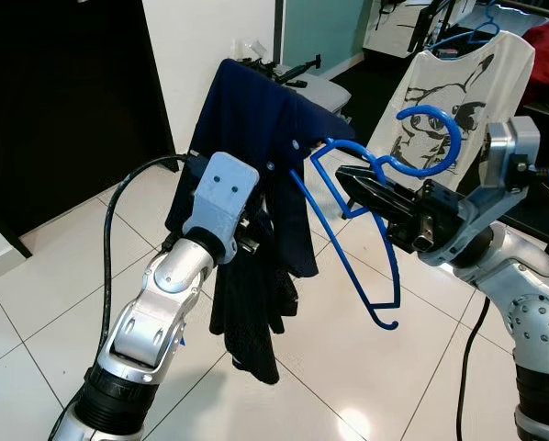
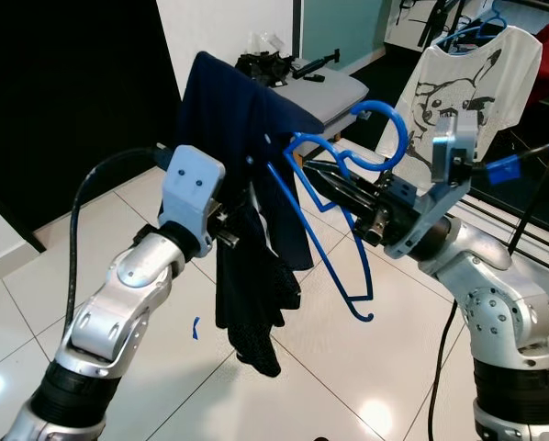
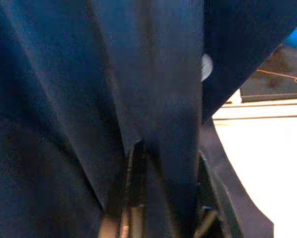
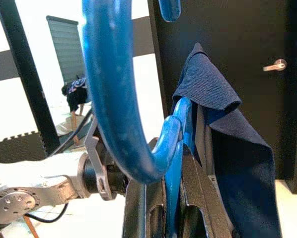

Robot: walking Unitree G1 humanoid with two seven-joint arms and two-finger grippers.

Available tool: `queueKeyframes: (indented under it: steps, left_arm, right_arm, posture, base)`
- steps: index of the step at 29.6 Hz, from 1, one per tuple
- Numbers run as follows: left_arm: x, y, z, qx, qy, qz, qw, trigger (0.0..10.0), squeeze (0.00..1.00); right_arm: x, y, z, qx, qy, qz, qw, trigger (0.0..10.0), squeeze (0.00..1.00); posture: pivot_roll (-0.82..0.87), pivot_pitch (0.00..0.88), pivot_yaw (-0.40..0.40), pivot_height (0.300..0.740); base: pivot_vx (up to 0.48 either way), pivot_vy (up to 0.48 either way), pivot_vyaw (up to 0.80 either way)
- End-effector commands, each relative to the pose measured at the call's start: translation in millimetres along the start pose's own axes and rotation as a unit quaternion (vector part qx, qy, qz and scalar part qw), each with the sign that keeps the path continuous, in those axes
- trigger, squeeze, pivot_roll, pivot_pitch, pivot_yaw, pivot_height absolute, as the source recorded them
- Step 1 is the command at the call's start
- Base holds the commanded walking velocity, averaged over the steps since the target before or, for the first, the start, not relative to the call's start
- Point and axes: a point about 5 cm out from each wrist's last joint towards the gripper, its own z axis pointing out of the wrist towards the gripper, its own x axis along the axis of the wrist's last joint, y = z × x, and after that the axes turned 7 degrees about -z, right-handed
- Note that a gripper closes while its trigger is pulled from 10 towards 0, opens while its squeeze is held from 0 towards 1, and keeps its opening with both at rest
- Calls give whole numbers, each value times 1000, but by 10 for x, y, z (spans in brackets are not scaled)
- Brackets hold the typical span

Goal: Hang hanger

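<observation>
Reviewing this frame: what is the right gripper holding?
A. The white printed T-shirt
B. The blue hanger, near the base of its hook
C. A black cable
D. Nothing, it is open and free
B: the right gripper is shut on the blue hanger just below its hook, while the navy garment drapes over the hanger's far end by the left gripper.

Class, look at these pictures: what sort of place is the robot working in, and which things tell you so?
Probably a room in a home used for clothes. A white printed T-shirt hangs on a blue hanger at the back, the floor is glossy white tile, and a dark door with a metal lever handle stands nearby.
</observation>
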Motion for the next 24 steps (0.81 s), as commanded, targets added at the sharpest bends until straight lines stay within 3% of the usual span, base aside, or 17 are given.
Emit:
queueKeyframes:
  steps: [1, 4, 6, 7, 8, 9, 10, 11, 12, 13, 15, 24]
  left_arm:
    - [126, -83, -1, -14, 27, 0, 1000, 0, 0]
    - [240, -76, 6, -42, 53, -23, 997, 0, 0]
    - [346, 22, -12, -104, 73, -72, 989, 0, 0]
    - [346, 22, -12, -104, 73, -72, 989, 0, 0]
    - [418, 139, -67, -174, 82, -91, 977, 0, 0]
    - [418, 139, -67, -174, 82, -91, 977, 0, 0]
    - [473, 226, -126, -229, 87, -110, 963, 0, 0]
    - [473, 226, -126, -229, 87, -110, 963, 0, 0]
    - [523, 298, -204, -281, 91, -130, 946, 0, 0]
    - [523, 298, -204, -281, 91, -130, 946, 0, 0]
    - [588, 331, -335, -344, 94, -144, 923, 0, 0]
    - [707, 211, -411, -368, 108, -144, 912, 0, 0]
  right_arm:
    - [109, 67, -12, -24, 13, -34, 999, 10000, 0]
    - [96, 146, -28, -54, 5, -38, 998, 10000, 0]
    - [80, 221, -42, -79, -4, -43, 996, 10000, 0]
    - [80, 221, -42, -79, -4, -43, 996, 10000, 0]
    - [67, 262, -53, -92, -11, -44, 995, 10000, 0]
    - [67, 262, -53, -92, -11, -44, 995, 10000, 0]
    - [54, 300, -63, -105, -18, -45, 993, 10000, 0]
    - [54, 300, -63, -105, -18, -45, 993, 10000, 0]
    - [40, 340, -78, -119, -23, -44, 992, 10000, 0]
    - [40, 340, -78, -119, -23, -44, 992, 10000, 0]
    - [15, 419, -120, -145, -31, -41, 988, 10000, 0]
    - [-59, 506, -160, -179, -42, -30, 982, 10000, 0]
  posture:
    - [35, 144, 5, 740]
    - [35, 144, 5, 740]
    - [35, 146, 4, 740]
    - [35, 146, 4, 740]
    - [35, 147, 2, 740]
    - [35, 147, 2, 740]
    - [35, 147, 2, 740]
    - [35, 147, 2, 740]
    - [36, 148, -1, 740]
    - [36, 148, -1, 740]
    - [41, 151, -6, 740]
    - [46, 151, -11, 740]
  base:
    - [0, 0, 0]
    - [0, 0, 0]
    - [0, 0, 0]
    - [0, 0, 0]
    - [0, 0, 0]
    - [0, 0, 0]
    - [0, 0, 0]
    - [0, 0, 0]
    - [0, 0, 0]
    - [0, 0, 0]
    - [0, 0, 0]
    - [0, 0, 0]
